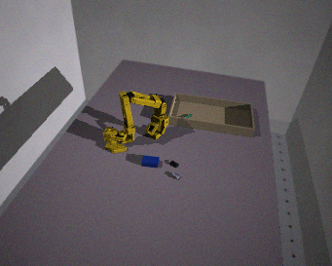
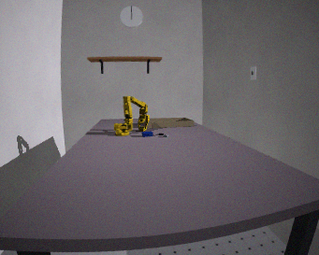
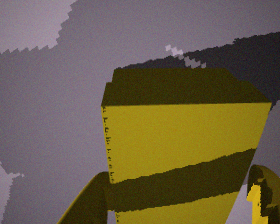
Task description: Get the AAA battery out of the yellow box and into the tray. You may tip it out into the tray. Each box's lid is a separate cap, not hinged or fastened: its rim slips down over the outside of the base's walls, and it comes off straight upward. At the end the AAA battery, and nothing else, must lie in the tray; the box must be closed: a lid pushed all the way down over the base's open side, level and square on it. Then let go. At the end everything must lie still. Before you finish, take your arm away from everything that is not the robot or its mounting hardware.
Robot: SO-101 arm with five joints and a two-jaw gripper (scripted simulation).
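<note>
The yellow box (image 3: 185, 127) fills the middle of the wrist view, between the two jaws, with a dark shadow band across it. My gripper (image 3: 180, 176) (image 1: 155, 132) (image 2: 143, 127) is slightly open around it, low over the table; a narrow gap shows beside the right jaw. In the top and exterior views the box cannot be told from the yellow arm. Whether its lid is fully seated cannot be told. The brown tray (image 1: 212, 129) (image 2: 168, 122) stands to the right of the arm. A small green thing (image 1: 187, 116), apparently the AAA battery, lies in its left part.
A blue cylinder-like thing (image 1: 150, 162) (image 2: 147, 134) lies on the table in front of the arm. A small black thing (image 1: 173, 164) and a small grey thing (image 1: 176, 176) lie to its right. The tray's raised walls stand close to the gripper's right in the top view.
</note>
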